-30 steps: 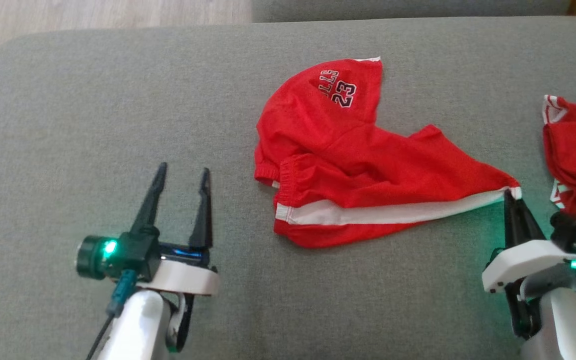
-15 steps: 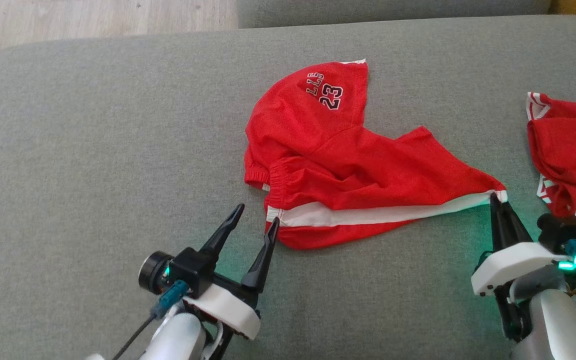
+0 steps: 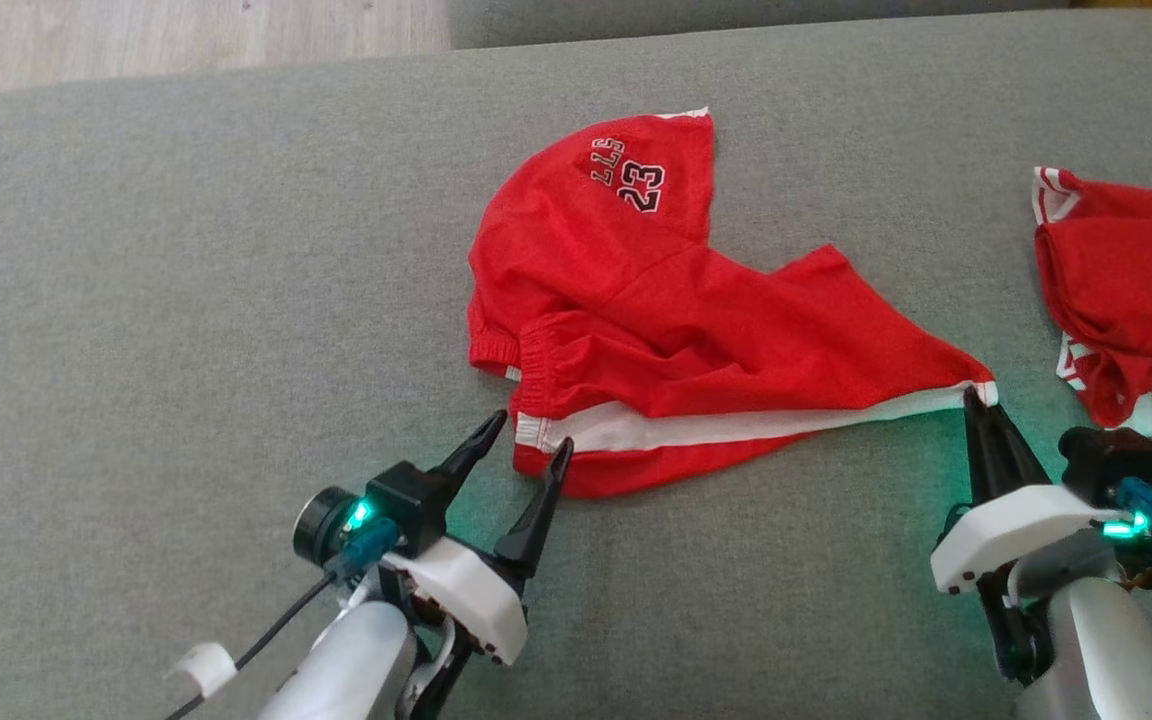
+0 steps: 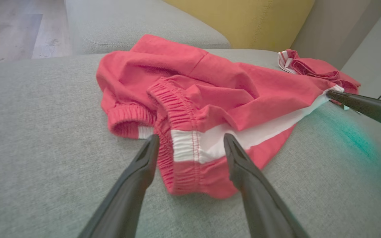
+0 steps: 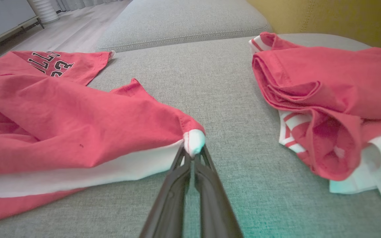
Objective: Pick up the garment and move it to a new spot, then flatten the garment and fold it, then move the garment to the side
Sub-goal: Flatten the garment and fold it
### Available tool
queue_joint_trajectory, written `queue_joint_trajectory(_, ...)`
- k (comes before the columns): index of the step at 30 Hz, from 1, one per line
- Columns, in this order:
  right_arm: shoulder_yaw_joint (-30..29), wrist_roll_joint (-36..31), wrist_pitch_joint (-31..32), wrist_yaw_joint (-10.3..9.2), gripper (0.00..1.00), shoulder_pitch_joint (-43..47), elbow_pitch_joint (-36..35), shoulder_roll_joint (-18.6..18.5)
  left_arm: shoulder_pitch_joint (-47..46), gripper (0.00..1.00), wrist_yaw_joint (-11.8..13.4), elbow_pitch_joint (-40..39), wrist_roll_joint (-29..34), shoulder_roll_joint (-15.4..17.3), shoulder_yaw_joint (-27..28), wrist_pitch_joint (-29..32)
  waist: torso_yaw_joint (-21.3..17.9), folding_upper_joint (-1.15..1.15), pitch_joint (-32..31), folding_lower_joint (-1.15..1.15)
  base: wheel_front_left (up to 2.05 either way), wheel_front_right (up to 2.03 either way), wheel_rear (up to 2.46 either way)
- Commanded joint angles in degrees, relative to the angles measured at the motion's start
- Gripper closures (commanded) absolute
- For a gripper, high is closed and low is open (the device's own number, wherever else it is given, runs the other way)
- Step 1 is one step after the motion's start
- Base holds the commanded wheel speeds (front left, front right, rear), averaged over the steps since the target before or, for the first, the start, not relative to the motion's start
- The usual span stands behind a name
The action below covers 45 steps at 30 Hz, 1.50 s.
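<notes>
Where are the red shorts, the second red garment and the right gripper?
red shorts (image 3: pixel 696 330), head view, on the red cloth at its middle.
second red garment (image 3: pixel 1126 270), head view, on its red upper layer.
right gripper (image 5: pixel 193 154), right wrist view, between its jaw tips, shut on the shorts' white corner.

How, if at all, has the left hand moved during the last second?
Yes. The left hand moved right and down, up to the red shorts; its open fingers now flank their striped waistband corner.
</notes>
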Motion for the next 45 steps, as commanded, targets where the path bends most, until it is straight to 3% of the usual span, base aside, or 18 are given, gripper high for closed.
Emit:
queue_joint_trajectory(1,1.4,0.6,-0.5,0.39,1.0,-1.2,-1.6,-0.2,-2.3,0.0,-0.3,-1.2,-0.3,0.7,1.4,-0.1,-0.1,0.0,0.2,0.0,0.0,0.0,0.0)
queue_joint_trajectory(15,1.9,0.9,-1.0,0.39,1.0,-2.0,-0.9,-0.2,-4.5,0.0,-0.3,-0.6,-3.1,1.2,-1.3,0.7,-0.7,0.0,1.1,0.0,0.0,0.0,0.0)
queue_joint_trajectory(16,1.9,0.9,-1.0,0.39,1.0,-2.0,-0.9,-0.2,-4.6,0.18,-0.3,-0.6,-3.3,1.2,-1.5,0.7,-0.7,0.0,1.2,0.0,0.0,0.0,0.0)
queue_joint_trajectory(18,1.8,0.9,-1.1,0.39,1.0,-2.1,-0.8,-0.2,-4.9,1.0,-0.3,-0.8,-3.5,1.4,-2.0,0.5,-0.6,0.0,1.3,0.0,0.0,0.0,0.0)
queue_joint_trajectory(27,1.8,0.7,-1.5,0.39,1.0,-2.7,-1.1,-0.2,-5.6,1.0,0.0,-1.2,-3.3,2.4,-2.8,-1.0,-0.3,0.0,1.3,0.0,0.0,0.0,0.0)
queue_joint_trajectory(37,2.2,1.7,-2.9,0.39,1.0,-4.9,-6.7,-0.3,-7.9,1.0,2.9,-5.3,-1.5,5.4,-0.5,-4.4,-0.4,0.0,-0.3,0.0,0.0,0.0,0.0)
queue_joint_trajectory(45,7.2,7.6,3.1,0.39,1.0,-12.2,-17.8,-5.7,-13.9,1.0,4.7,-11.8,0.3,10.0,2.9,-3.7,-0.5,0.0,-2.8,0.0,0.0,0.0,0.0)
